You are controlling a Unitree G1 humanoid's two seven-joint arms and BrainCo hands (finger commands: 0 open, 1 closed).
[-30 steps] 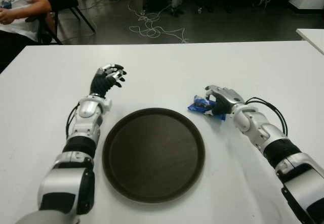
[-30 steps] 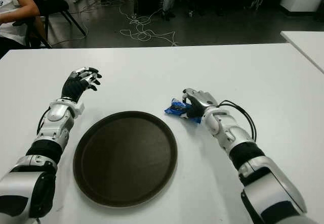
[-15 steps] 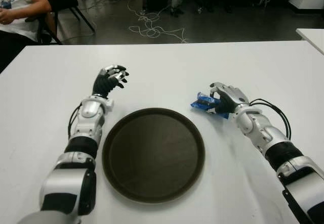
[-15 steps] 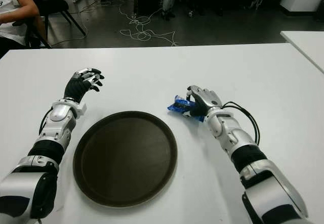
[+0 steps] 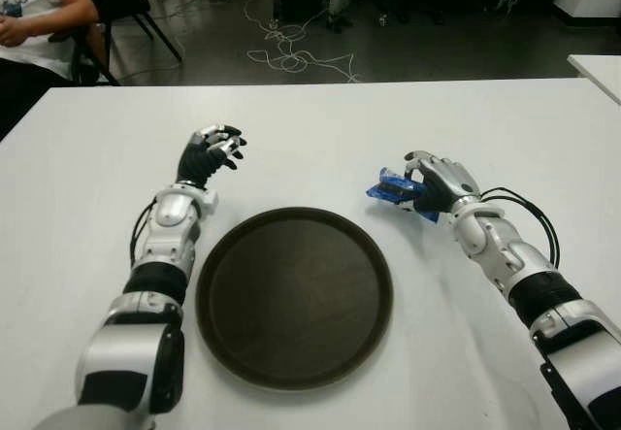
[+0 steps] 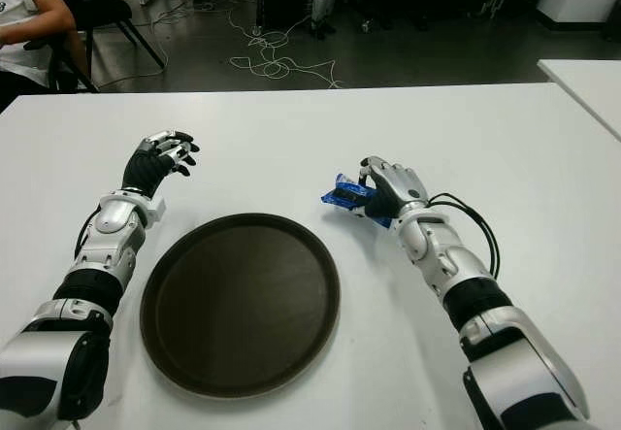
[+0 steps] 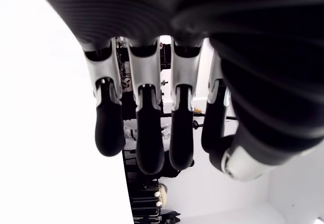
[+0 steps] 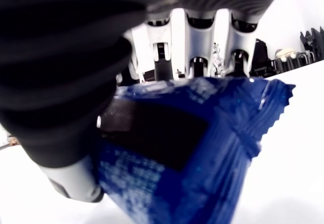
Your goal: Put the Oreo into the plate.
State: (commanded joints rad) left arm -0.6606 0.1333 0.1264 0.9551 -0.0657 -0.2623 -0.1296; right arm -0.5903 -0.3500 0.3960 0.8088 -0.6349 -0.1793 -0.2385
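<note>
A blue Oreo packet [image 5: 392,188] is gripped in my right hand [image 5: 434,183], lifted a little off the white table [image 5: 320,129], just right of the plate's far rim. The right wrist view fills with the blue wrapper [image 8: 202,133] pinned under curled fingers [image 8: 195,37]. The dark round plate [image 5: 294,294] lies in the middle of the table with nothing in it. My left hand [image 5: 207,152] shows beyond the plate's left side, its fingers [image 7: 147,128] loosely bent around nothing.
A person in a white shirt [image 5: 34,8] sits at the far left corner beside a chair. Cables [image 5: 291,51] trail on the dark floor past the table's far edge. Another white table's corner [image 5: 597,66] shows at the right.
My right hand has raised the Oreo packet off the table and drawn slightly right and away. The left hand and the plate stay where they were.
</note>
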